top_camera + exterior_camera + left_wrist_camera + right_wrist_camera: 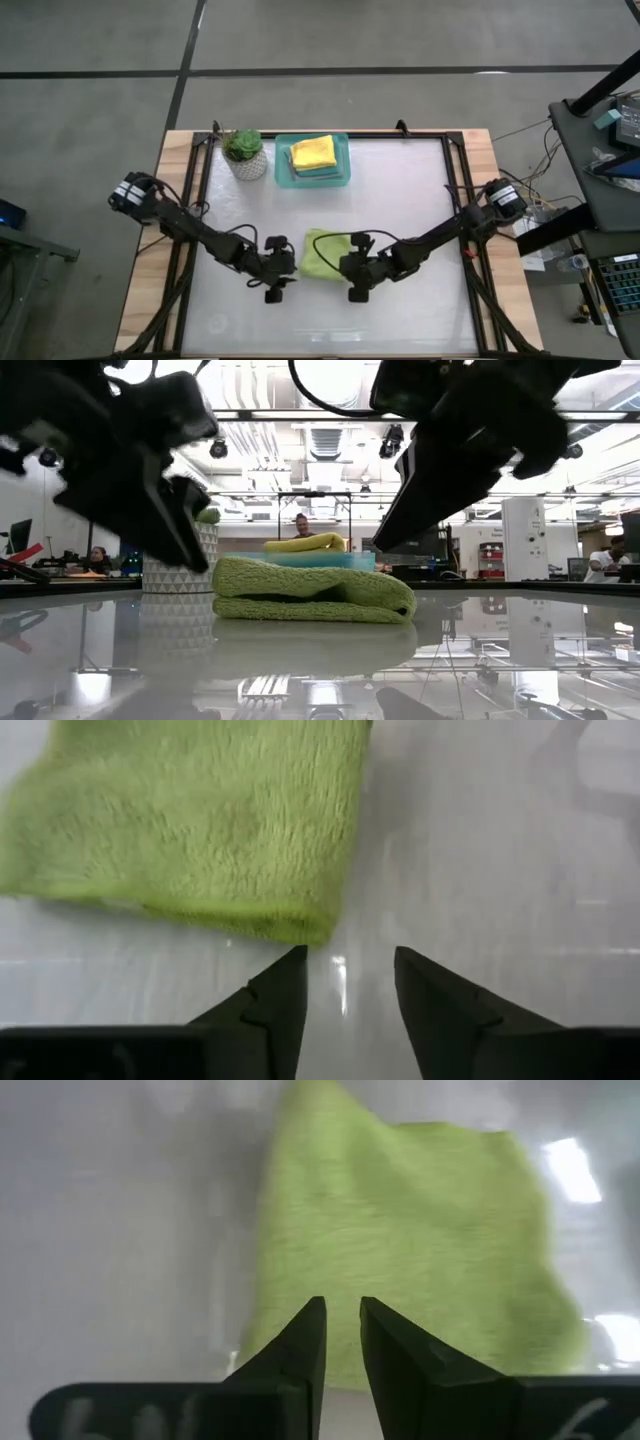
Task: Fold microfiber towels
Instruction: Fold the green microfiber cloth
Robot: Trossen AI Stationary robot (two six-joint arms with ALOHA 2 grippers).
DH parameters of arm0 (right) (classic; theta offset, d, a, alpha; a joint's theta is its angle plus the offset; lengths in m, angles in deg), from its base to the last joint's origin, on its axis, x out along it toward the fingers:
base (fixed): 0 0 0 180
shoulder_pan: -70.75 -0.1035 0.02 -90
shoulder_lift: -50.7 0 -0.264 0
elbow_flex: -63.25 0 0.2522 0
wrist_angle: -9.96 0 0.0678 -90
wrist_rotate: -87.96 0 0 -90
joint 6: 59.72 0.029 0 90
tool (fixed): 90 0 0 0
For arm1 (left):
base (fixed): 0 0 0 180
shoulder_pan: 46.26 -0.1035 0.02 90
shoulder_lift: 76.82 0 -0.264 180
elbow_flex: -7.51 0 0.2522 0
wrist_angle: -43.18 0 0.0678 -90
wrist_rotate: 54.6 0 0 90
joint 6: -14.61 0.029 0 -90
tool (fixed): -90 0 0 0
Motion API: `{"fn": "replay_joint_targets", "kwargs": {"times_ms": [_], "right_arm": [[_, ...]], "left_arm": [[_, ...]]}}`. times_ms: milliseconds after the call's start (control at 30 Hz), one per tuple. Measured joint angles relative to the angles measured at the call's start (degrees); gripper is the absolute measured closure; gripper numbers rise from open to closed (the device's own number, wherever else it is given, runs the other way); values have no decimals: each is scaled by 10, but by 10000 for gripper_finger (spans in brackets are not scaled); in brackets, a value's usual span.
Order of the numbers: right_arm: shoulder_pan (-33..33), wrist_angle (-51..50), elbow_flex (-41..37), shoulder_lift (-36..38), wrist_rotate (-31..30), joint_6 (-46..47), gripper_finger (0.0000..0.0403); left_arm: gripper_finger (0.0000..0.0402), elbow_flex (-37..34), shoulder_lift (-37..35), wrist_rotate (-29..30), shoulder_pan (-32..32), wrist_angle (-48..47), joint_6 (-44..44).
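Note:
A lime green microfiber towel (318,254) lies folded on the glossy table (400,200), its layers stacked flat (310,592). My left gripper (350,960) stands open just off the towel's left side, one fingertip close to a towel corner (318,932), with nothing between its fingers. My right gripper (341,1312) hovers over the towel's right part with only a narrow gap between its fingers. In the low view it hangs clear above the cloth. More towels, a yellow one (313,151) on top, lie stacked in the teal tray (343,178).
A potted plant (243,152) in a white patterned pot stands at the far left beside the tray. Black frame rails (198,190) run along the table's left and right sides. Bare table lies between the green towel and the near edge.

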Motion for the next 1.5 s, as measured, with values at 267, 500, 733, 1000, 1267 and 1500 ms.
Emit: {"fn": "replay_joint_targets", "kwargs": {"times_ms": [267, 500, 733, 1000, 1267, 1500], "right_arm": [[46, 103, -38, -3, -42, -64, 349], [101, 441, -137, -35, 18, -88, 390], [137, 544, -141, -118, 32, -88, 394], [140, 544, -136, -153, -30, -93, 394], [134, 474, -139, -77, -31, -110, 394], [106, 364, -145, 0, -28, -108, 394]], "left_arm": [[297, -6, -10, 45, -5, 137, 102], [389, -9, 60, 46, -9, 194, 111], [391, -9, 98, 41, -15, 193, 72], [391, -16, 97, -10, -18, 169, 10], [391, -16, 50, -11, -22, 152, 14], [391, -16, 18, 35, -23, 144, 77]]}}
